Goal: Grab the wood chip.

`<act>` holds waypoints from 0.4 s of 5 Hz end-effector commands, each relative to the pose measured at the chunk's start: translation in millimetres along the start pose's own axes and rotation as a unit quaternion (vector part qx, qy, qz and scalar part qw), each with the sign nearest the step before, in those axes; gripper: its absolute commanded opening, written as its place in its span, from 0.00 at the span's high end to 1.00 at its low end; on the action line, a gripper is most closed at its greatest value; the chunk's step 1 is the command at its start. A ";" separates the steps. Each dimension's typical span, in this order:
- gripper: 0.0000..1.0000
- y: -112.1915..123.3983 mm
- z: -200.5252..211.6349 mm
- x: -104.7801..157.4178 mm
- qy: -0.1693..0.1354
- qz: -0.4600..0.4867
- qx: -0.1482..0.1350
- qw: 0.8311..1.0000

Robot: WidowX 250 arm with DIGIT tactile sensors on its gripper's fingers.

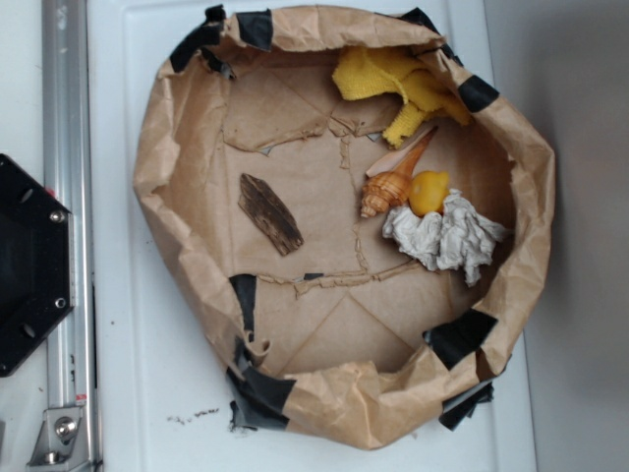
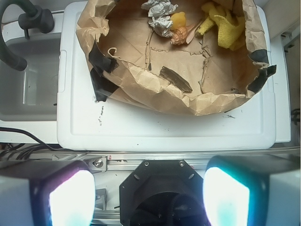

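The wood chip [image 1: 269, 213] is a flat dark brown sliver lying on the brown paper floor of the paper nest [image 1: 157, 167], left of centre. In the wrist view the wood chip [image 2: 175, 78] shows just behind the nest's near wall. My gripper [image 2: 149, 197] hangs high above the robot's black base, well short of the nest, and is open with nothing between its two pads [image 2: 70, 200]. The gripper does not show in the exterior view.
A tan spiral seashell [image 1: 393, 182], a yellow ball-like object [image 1: 428, 193], crumpled white paper [image 1: 444, 234] and a yellow cloth [image 1: 398, 87] lie at the nest's right side. The nest's taped paper walls [image 2: 155, 92] stand raised around the chip. A white tray [image 2: 164, 127] carries the nest.
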State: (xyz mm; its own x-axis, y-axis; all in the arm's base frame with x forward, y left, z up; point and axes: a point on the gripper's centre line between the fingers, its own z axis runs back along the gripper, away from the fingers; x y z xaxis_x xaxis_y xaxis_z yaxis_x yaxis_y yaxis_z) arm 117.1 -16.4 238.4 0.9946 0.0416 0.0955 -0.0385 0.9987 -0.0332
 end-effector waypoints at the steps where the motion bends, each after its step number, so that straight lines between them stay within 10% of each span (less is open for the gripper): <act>1: 0.00 0.0 0.0 0.0 0.000 0.000 0.000 1.000; 2: 0.00 20.2 -38.3 46.6 0.006 -0.074 0.010 0.997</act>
State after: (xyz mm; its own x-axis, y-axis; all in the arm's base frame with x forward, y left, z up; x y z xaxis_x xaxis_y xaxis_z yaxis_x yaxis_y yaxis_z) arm 166.9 1.6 198.7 0.9897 -0.1299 0.0603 0.1300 0.9915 0.0012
